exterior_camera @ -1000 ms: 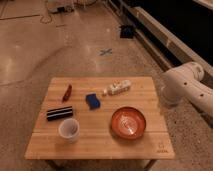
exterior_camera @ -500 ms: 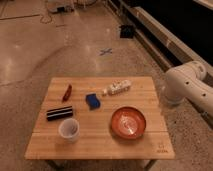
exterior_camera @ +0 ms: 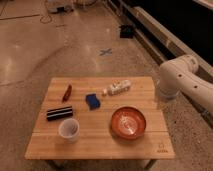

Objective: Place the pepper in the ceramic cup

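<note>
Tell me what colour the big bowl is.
The bowl is orange-red in the camera view. The gripper is in view at the end of the arm.

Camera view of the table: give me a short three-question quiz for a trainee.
1. True or false: the pepper lies inside the ceramic cup.
2. Which sits nearest the cup: A black bar, B orange bowl, C blue block?
3. Where is the hand?
Key: 1 false, it lies on the table, back left. 2 A. 3 at the end of the white arm, beside the table's right edge.
</note>
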Controlling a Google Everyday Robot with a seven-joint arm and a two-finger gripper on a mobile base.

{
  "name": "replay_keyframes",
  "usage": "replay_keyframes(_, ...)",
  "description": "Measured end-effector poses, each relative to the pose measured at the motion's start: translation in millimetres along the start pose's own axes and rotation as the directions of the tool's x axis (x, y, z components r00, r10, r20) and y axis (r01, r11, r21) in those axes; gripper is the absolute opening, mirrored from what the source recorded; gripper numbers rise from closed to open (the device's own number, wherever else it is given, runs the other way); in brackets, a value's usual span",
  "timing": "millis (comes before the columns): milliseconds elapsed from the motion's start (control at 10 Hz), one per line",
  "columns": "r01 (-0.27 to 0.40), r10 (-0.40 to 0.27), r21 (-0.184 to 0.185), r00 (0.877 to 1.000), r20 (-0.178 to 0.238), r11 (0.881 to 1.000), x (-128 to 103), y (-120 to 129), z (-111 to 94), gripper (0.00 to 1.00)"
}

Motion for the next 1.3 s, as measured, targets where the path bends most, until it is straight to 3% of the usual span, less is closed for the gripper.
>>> replay_keyframes(200, 0.014, -0.014, 0.004, 1.0, 0.0, 1.0, -37, -5, 3, 0.41)
replay_keyframes(400, 0.018, -0.018, 0.004, 1.0, 0.0, 1.0, -41, -12, -2, 0.41)
replay_keyframes(700, 0.04, -0.04, 0.005, 0.999, 0.002, 0.999, -16, -5, 2, 0.41)
replay_keyframes(800, 0.044, -0.044, 0.005, 0.999, 0.002, 0.999, -18, -8, 2, 0.41)
replay_keyframes(1100, 0.054, -0.054, -0.001, 0.999, 0.008, 0.999, -58, -14, 0, 0.41)
replay_keyframes(1300, 0.078, -0.078, 0.003, 0.997, -0.01, 0.997, -62, -24, 6, 0.41)
